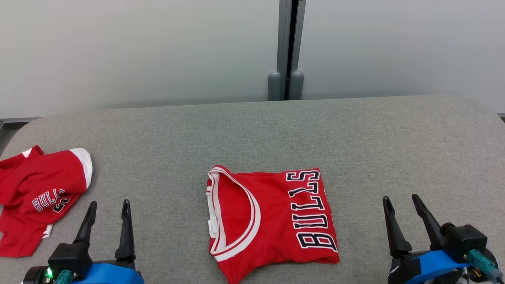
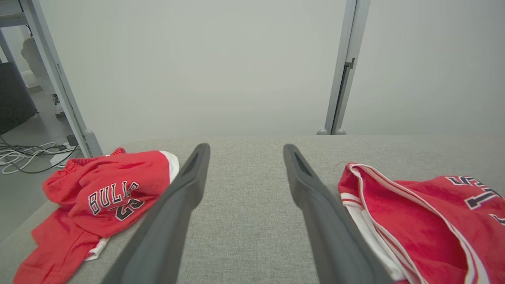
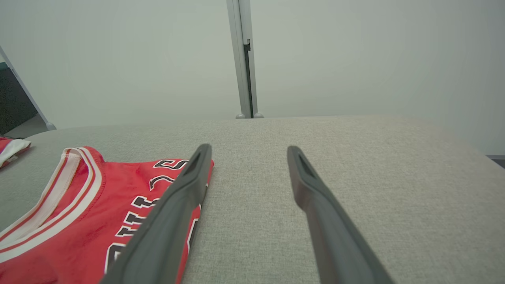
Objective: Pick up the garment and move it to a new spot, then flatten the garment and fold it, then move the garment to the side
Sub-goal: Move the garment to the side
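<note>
A red jersey, the garment (image 1: 272, 219), lies folded into a rough square at the front middle of the grey table (image 1: 252, 134), with BULLS lettering along its right side and a white-trimmed neckline at its left. It also shows in the left wrist view (image 2: 426, 221) and the right wrist view (image 3: 79, 213). My left gripper (image 1: 109, 205) hovers open at the lower left, apart from the jersey, with nothing between its fingers (image 2: 185, 189). My right gripper (image 1: 401, 200) hovers open at the lower right, also empty, with its fingers (image 3: 185, 185) beside the jersey's right edge.
A second red Bulls garment (image 1: 37, 197) lies crumpled at the table's left edge, also in the left wrist view (image 2: 102, 197). Pale wall panels with a grey post (image 1: 287, 47) stand behind the table. Cables (image 2: 27, 154) lie on the floor beyond the left edge.
</note>
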### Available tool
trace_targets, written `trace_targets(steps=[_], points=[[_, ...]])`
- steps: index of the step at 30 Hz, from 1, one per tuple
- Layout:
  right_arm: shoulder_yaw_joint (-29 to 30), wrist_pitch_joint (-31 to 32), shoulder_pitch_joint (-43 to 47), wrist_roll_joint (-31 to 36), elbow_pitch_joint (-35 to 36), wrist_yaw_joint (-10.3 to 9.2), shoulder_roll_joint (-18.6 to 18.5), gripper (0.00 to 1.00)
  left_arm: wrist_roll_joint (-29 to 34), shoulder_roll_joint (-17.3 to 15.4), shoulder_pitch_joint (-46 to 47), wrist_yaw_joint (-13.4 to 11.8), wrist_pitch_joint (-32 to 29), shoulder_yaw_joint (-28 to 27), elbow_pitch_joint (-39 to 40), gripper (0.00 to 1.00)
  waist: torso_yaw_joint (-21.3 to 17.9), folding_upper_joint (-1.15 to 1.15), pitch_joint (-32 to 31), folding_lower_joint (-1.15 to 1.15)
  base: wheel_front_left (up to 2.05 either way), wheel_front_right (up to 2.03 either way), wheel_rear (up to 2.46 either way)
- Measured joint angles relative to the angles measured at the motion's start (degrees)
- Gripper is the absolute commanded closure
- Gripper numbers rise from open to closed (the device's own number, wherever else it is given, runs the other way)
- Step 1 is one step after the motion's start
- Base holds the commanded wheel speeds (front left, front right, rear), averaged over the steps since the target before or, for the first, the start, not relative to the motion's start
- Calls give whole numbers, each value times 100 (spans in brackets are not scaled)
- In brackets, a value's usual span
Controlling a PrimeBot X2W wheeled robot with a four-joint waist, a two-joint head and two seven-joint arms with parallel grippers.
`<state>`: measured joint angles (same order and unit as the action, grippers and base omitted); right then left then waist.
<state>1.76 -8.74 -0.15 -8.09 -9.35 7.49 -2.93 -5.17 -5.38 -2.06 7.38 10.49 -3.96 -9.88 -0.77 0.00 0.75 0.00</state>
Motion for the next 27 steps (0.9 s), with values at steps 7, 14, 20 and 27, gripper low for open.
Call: trace_targets(steps=[7,14,20,27], points=[[7,-14,-25,19,-119,0,1,0,-56,-13,-21,-26,-57,35,93,0,12,0,21,0,0,0,0],[-208,116,-353,115,-269,0,4,0,-116,-40,-23,-62,-74,33,143,0,9,0,104,0,0,0,0],[-606,310,-1157,5,-560,0,7,0,-149,-78,83,-85,-44,54,135,0,76,0,274,0,0,0,0],[-791,694,-1683,22,-1334,0,8,0,-202,-73,242,-107,30,111,43,0,245,0,432,0,0,0,0]])
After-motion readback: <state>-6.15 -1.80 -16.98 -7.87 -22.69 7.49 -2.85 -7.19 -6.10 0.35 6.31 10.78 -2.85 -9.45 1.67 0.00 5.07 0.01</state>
